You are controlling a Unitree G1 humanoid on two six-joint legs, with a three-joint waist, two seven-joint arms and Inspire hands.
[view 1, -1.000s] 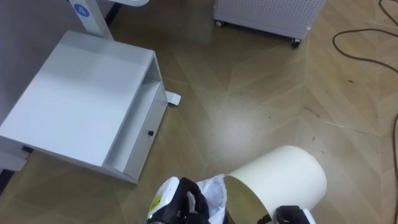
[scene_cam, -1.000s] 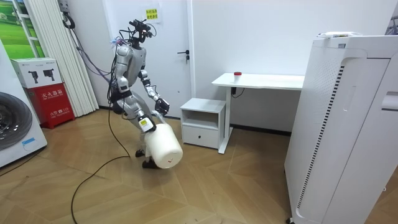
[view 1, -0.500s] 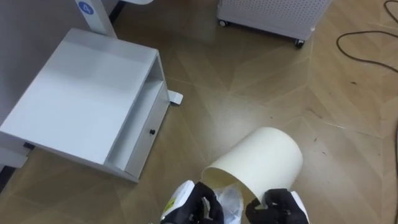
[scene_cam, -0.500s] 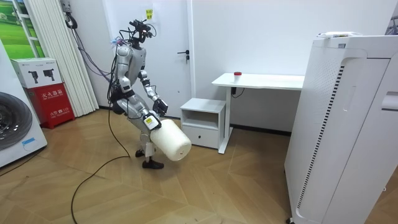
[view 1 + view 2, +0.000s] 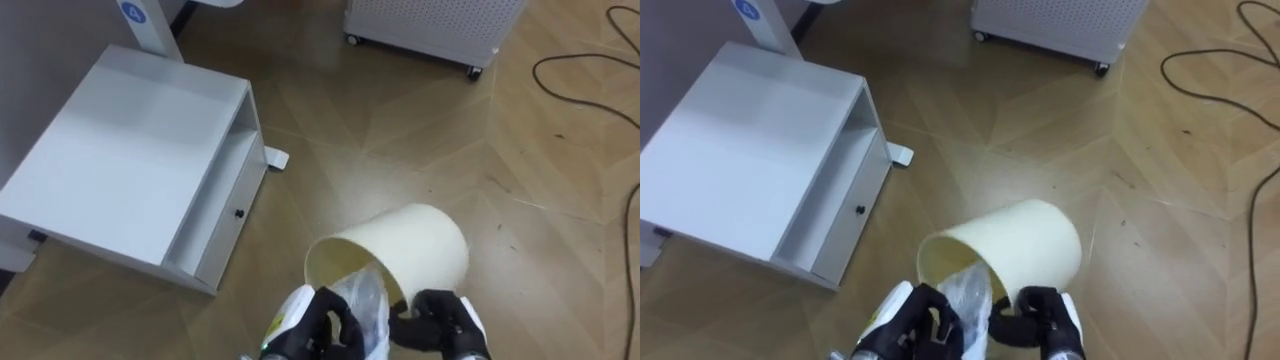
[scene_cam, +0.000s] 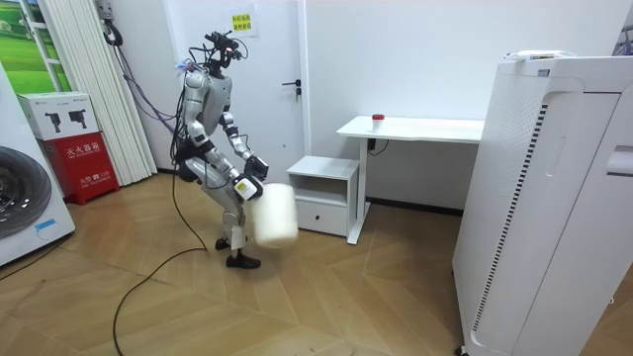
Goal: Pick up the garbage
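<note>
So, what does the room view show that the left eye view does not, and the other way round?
Room view: the whole robot standing, a desk with a small red object, and a washing machine. Left eye view: a clear plastic bag at the mouth of the cream bin, held by the left hand, while the right hand grips the rim. Both: the bin, held off the floor, and the white cabinet beside it.

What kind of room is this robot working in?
Most likely a home-style test room: a washing machine stands at one side, a white desk has a small drawer cabinet beside it, and the wood floor is parquet.
</note>
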